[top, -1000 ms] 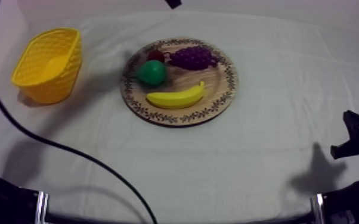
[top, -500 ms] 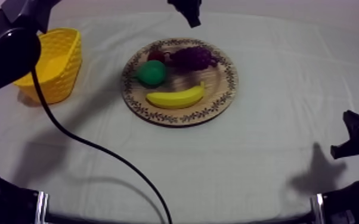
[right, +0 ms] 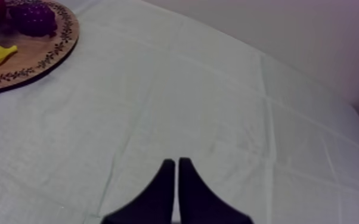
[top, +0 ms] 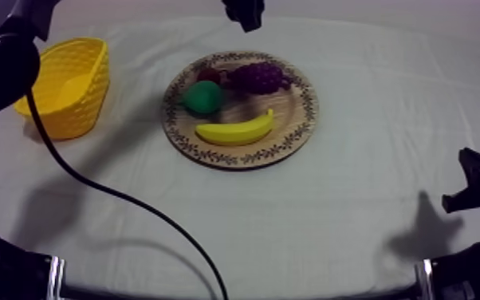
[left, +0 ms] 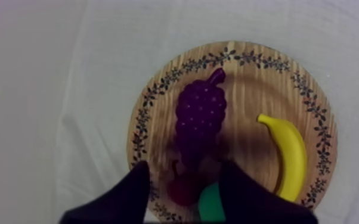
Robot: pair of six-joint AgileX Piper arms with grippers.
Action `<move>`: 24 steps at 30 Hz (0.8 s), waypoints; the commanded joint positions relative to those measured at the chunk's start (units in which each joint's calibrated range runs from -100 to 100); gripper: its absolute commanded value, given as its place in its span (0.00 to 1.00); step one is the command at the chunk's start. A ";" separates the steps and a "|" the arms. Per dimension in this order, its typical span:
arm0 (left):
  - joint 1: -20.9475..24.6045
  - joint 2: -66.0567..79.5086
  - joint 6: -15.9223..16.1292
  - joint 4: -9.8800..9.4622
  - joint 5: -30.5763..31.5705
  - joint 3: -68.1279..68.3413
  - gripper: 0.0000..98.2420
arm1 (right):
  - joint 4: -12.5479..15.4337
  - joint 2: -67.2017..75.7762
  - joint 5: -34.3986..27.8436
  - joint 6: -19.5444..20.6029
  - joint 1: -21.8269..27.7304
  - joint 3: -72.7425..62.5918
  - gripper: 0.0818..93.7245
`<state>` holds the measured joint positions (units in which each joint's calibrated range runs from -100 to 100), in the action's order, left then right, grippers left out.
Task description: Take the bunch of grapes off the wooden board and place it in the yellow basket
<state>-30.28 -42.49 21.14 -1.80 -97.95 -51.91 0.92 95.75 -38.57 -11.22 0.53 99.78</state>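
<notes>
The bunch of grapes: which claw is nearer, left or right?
Left. The left claw hangs open over the bunch of grapes on the wooden board; the right claw lies shut over bare cloth, well off the board.

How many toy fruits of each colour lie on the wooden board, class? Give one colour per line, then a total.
Purple: 1, the bunch of grapes
Green: 1, the pear
Yellow: 1, the banana
Red: 1, the small red fruit
Total on the wooden board: 4
</notes>
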 commanded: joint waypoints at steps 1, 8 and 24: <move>0.01 0.40 -0.06 -0.05 -0.27 0.68 0.64 | -0.01 0.00 0.02 0.01 0.01 0.00 0.00; -0.43 1.31 0.07 0.15 -0.79 1.94 0.77 | -0.01 0.00 0.02 0.01 0.01 0.00 0.00; -1.85 -9.83 -0.43 0.43 2.26 -1.87 0.83 | -0.01 0.00 0.02 0.01 -0.05 0.00 0.00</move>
<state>-32.13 -50.30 20.84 -1.41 -95.79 -52.75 0.92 95.75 -38.50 -11.16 0.50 99.78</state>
